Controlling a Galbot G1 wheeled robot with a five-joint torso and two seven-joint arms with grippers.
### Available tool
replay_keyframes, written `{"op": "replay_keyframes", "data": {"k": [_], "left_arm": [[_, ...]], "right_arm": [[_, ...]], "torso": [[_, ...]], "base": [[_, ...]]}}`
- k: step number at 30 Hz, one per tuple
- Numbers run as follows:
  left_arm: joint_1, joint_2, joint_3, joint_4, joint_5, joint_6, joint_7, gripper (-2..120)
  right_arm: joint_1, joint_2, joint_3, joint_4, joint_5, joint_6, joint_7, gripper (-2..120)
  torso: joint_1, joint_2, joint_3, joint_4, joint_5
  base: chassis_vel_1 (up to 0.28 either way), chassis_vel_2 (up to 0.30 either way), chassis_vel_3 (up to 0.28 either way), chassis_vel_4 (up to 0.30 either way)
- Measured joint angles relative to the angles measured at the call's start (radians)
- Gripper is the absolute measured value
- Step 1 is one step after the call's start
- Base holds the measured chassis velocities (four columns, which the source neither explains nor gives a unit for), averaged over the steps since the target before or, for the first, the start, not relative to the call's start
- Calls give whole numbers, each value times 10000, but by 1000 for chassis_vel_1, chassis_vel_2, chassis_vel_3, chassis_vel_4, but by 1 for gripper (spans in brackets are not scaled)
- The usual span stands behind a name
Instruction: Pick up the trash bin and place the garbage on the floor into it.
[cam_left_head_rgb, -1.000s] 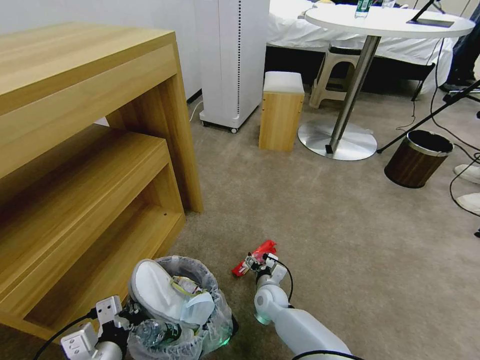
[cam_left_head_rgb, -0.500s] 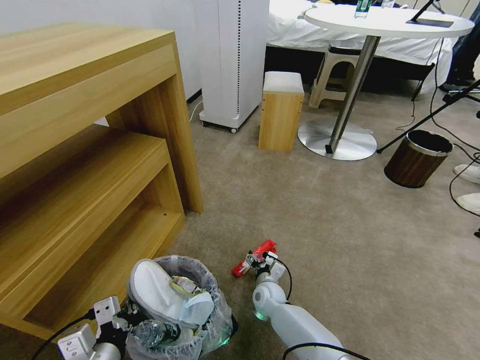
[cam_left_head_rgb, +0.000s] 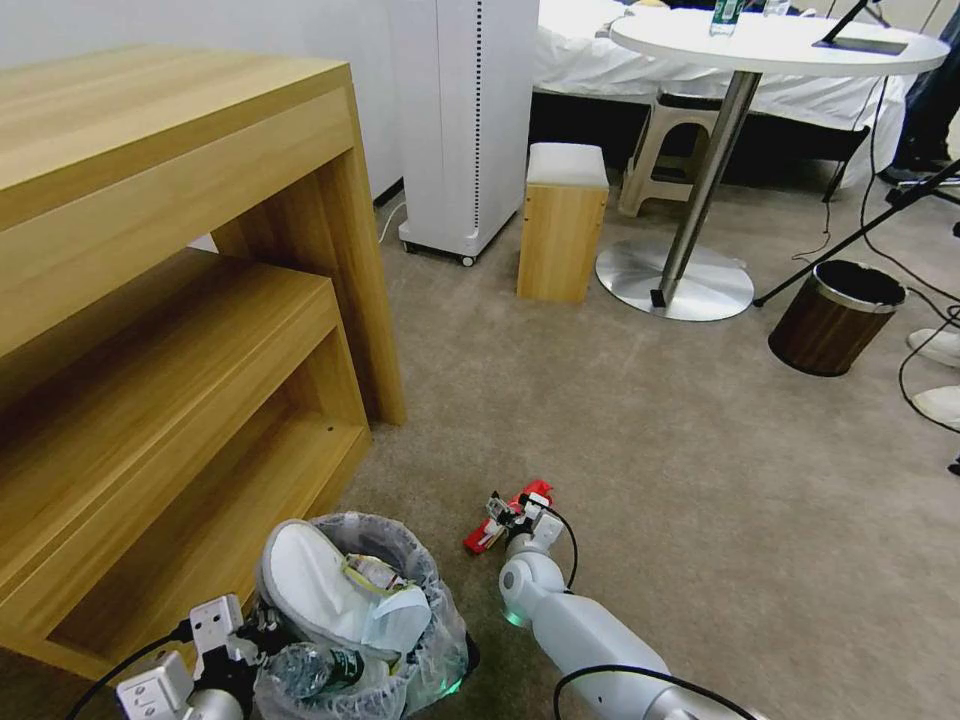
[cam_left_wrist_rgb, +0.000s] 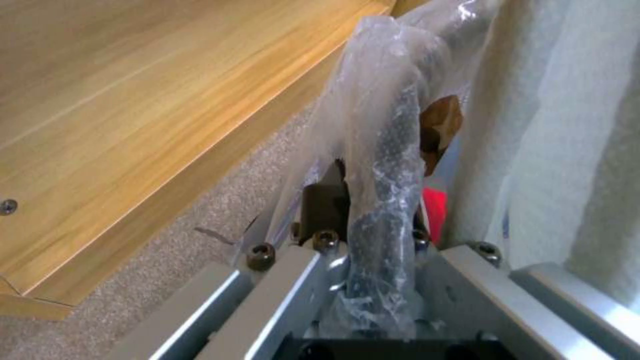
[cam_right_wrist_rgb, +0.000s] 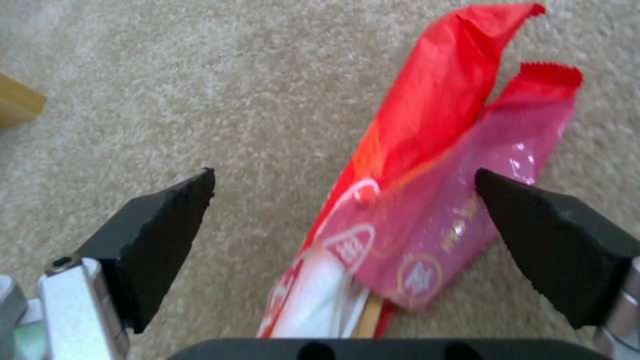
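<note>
The trash bin (cam_left_head_rgb: 440, 640), black with a crinkled clear bag over its rim, stands at the near left of the floor (cam_left_head_rgb: 620, 420). It holds a white slipper (cam_left_head_rgb: 310, 580), a plastic bottle and other garbage. My left gripper (cam_left_head_rgb: 258, 632) is shut on the bin's bag-covered rim (cam_left_wrist_rgb: 377, 190). A red wrapper (cam_left_head_rgb: 480, 537) lies on the carpet just right of the bin. My right gripper (cam_left_head_rgb: 508, 510) hovers low over it, open, its black fingers (cam_right_wrist_rgb: 160, 225) standing on either side of the red wrapper (cam_right_wrist_rgb: 440, 165) without touching it.
A wooden shelf unit (cam_left_head_rgb: 170, 300) stands close on the left of the bin. Farther off are a white appliance (cam_left_head_rgb: 465, 120), a wooden stool (cam_left_head_rgb: 562, 225), a round table's metal base (cam_left_head_rgb: 675, 280), a brown wood-pattern bin (cam_left_head_rgb: 835, 315) and cables at the right.
My right gripper has reached a little farther forward over the red wrapper. The left gripper and the bin have stayed put.
</note>
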Motion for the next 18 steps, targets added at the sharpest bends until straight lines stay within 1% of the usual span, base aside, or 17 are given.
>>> {"op": "replay_keyframes", "data": {"k": [3,5,9,10,12,13,17,18], "left_arm": [[33,-7,11,-39,0,-4,1,1],[81,-12,30,-112,1,-5,5,1],[117,-17,34,-166,5,-15,6,1],[136,-24,45,-186,5,-20,9,1],[144,-25,57,-191,11,-32,21,1],[144,-25,57,-191,11,-32,21,1],[149,-11,70,-220,12,-99,55,1],[149,-11,70,-220,12,-99,55,1]], "right_arm": [[126,52,-22,-215,-20,-64,-75,98],[249,190,-29,-601,-66,-77,-222,92],[304,285,-5,-883,-134,-61,-444,90],[307,313,-3,-941,-161,-56,-505,88],[307,349,-4,-1077,-255,-48,-596,78],[307,349,-4,-1077,-255,-48,-596,78],[256,428,26,-1294,-460,91,-734,59],[256,428,26,-1294,-460,91,-734,59]], "torso": [[0,0,0,0,0],[0,0,0,0,1],[0,0,0,0,0],[0,0,0,0,0],[0,0,-1,-1,-1],[0,0,-1,-1,-1],[0,1,-1,-3,-2],[0,1,-1,-3,-2]], "base": [[0,0,0,0],[0,0,0,0],[0,0,0,0],[0,0,0,0],[0,0,0,0],[0,0,0,0],[0,0,0,0],[0,0,0,0]]}}
